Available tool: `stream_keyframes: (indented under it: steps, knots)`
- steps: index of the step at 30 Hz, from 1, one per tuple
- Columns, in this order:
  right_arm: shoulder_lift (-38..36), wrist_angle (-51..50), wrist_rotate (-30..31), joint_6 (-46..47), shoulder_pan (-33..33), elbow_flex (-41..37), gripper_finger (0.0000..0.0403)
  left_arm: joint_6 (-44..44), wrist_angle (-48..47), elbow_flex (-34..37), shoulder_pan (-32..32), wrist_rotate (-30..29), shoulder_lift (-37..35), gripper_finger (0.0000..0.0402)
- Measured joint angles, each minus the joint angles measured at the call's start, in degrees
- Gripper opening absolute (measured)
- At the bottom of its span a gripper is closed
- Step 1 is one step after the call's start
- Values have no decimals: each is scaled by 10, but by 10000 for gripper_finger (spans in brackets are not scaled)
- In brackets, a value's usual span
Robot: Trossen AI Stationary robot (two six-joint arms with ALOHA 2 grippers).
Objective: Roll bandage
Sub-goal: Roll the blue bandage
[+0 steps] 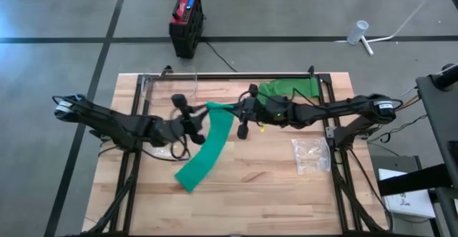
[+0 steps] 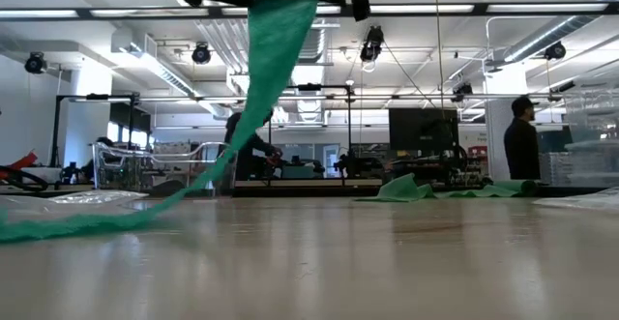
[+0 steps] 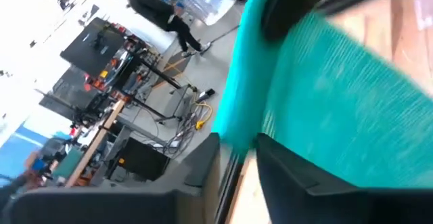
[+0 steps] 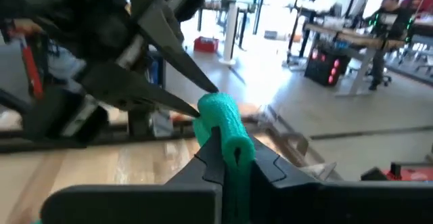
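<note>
Green bandage (image 1: pixel 207 150) runs as a long strip from mid-tabletop, slightly toward the far edge, down to the left-centre, where its free end lies flat on the wood. In the low view the strip (image 2: pixel 274 59) hangs from the raised grippers and trails onto the tabletop at the left.

R gripper (image 1: pixel 230 109), reaching in from the right edge, has its fingers pressed together on the bandage's upper end; right wrist view shows the rolled green end (image 4: pixel 224 126) pinched between the two dark fingers (image 4: pixel 208 158).

L gripper (image 1: pixel 192 121) comes in from the left edge and sits just beside the strip's upper part, near the R gripper. Left wrist view: strip (image 3: pixel 338 88) passes between its dark fingers (image 3: pixel 304 173), jaws a little apart; can't tell if they grip or just touch.

Second heap of green cloth (image 1: pixel 290 89) lies near the far-right corner. Clear plastic bag (image 1: pixel 310 155) by the right edge, well apart from the strip. Clear container (image 1: pixel 169 86) at the far-left corner.

Off the tabletop: black/red box (image 1: pixel 187 21) on the floor beyond the far edge. A person (image 2: pixel 522 146) stands in the room behind.
</note>
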State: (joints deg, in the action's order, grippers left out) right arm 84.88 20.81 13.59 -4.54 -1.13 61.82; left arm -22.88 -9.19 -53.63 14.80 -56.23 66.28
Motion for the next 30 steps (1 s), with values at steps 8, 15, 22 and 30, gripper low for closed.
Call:
stream_keyframes:
  steps: [8, 15, 22, 30]
  knots:
    - [-6, 96, -59, 0, 1, -16, 6, 51, 338, 195, -39, 232, -130, 172]
    - [15, 143, -94, 0, 0, -11, 5, 58, 543, 287, -70, 283, -125, 187]
    - [15, 149, -97, -22, 0, 12, 4, 63, 540, 251, -90, 332, -99, 156]
    - [15, 140, -126, -20, 0, 33, 6, 66, 484, 211, -97, 333, -66, 11]
